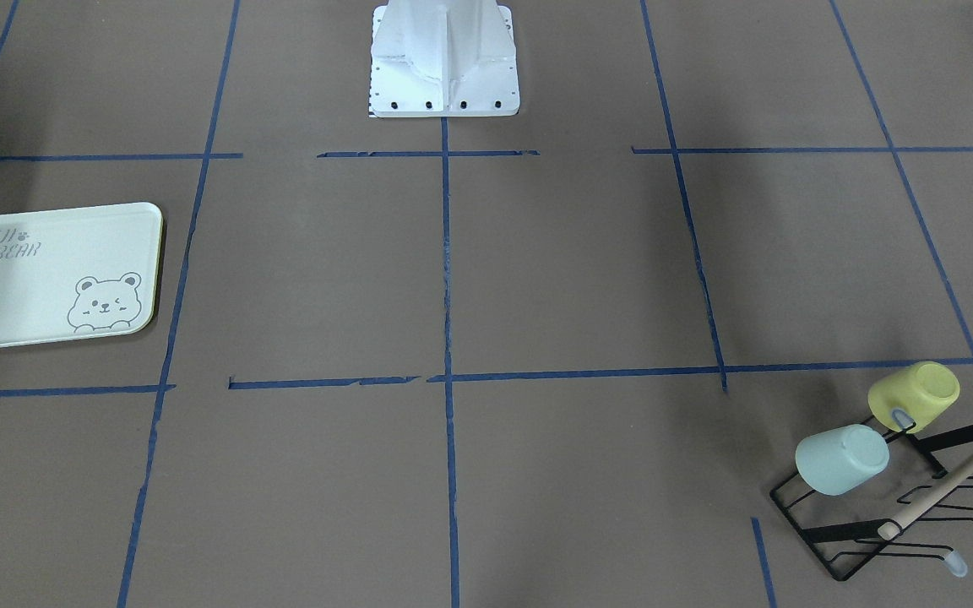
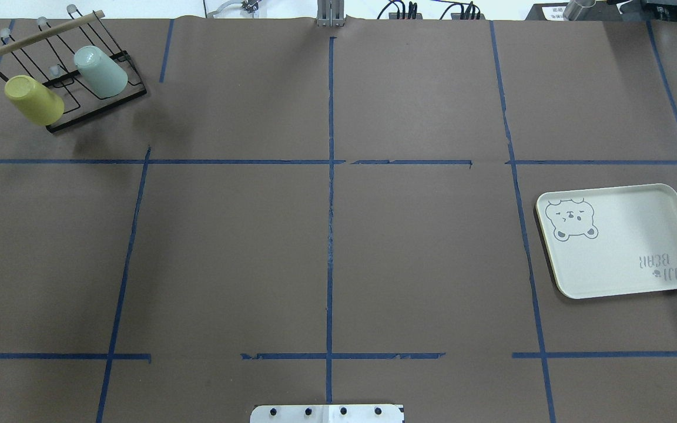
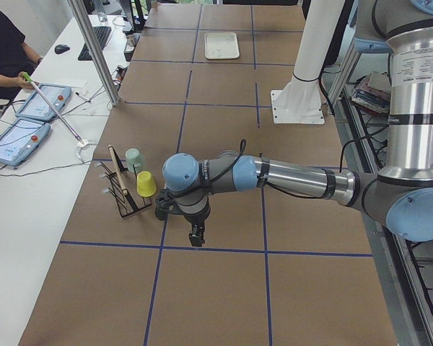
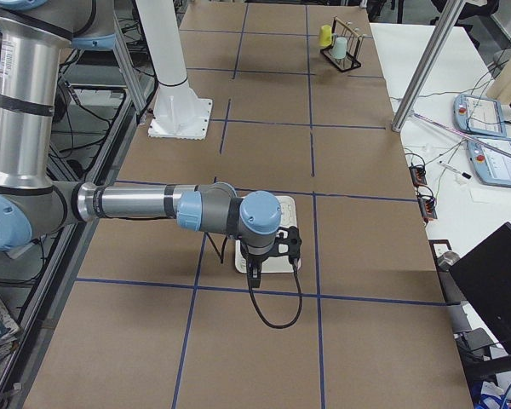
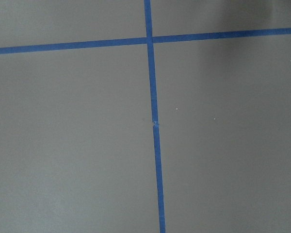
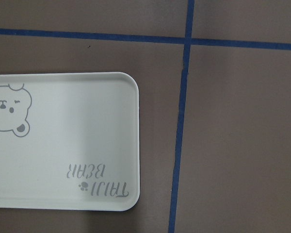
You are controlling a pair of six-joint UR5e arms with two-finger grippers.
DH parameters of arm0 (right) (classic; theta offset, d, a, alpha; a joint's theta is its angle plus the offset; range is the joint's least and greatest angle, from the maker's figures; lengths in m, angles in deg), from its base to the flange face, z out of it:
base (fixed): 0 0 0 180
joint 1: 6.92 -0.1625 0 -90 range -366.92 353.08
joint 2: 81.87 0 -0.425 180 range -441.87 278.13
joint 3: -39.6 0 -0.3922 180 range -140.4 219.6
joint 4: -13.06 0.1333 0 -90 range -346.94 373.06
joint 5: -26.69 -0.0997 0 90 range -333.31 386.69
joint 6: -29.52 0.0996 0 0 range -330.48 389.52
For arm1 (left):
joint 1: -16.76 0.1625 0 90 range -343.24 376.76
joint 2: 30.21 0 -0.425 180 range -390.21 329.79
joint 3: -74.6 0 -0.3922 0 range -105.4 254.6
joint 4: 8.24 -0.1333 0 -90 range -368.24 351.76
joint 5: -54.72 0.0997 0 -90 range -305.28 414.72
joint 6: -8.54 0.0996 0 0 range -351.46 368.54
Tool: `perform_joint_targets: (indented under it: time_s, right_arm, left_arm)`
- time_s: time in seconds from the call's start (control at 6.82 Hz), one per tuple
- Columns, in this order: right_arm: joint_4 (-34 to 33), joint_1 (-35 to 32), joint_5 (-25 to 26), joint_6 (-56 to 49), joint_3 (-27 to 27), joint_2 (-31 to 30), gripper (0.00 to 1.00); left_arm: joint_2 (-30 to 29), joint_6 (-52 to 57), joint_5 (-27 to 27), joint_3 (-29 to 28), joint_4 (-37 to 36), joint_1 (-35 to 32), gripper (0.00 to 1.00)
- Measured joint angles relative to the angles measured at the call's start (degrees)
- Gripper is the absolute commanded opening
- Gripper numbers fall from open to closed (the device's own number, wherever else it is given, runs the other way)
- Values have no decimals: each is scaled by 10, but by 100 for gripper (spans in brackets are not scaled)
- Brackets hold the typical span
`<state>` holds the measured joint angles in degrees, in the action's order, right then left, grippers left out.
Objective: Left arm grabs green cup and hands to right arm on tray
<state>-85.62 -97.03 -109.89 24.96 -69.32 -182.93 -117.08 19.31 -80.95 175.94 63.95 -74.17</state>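
Overhead exterior had the green cup [image 2: 100, 71] on the rack [image 2: 97, 111] by the yellow cup [image 2: 34, 100]; a crooked lift could've dragged the rack. Left fingers [image 3: 195, 236], right fingers [image 4: 254, 274]: couldn't tell.

Pic edge clips tray [image 1: 30, 287]; left gripper [image 3: 195, 237], right gripper [image 4: 254, 274] too small to tell.

Green cup [image 1: 841, 460] seems smooth plastic; rack [image 1: 968, 432] is black wire.

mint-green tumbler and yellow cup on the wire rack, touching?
Apart. The overhead view shows the pale mint-green plastic tumbler and the yellow plastic cup with a clear gap, bars of the black wire rack visible between them.
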Motion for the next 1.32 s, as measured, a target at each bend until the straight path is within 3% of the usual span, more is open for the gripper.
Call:
perform_joint_targets:
  time_s: [0.88, 1.32]
  right_arm:
    - [0, 16, 12, 15, -13, -10, 100]
    - [19, 29, 5, 17, -12, -6, 100]
  left_arm:
    - [3, -11, 28, 16, 21, 8, 100]
    - [-13, -45, -50, 17, 38, 31, 100]
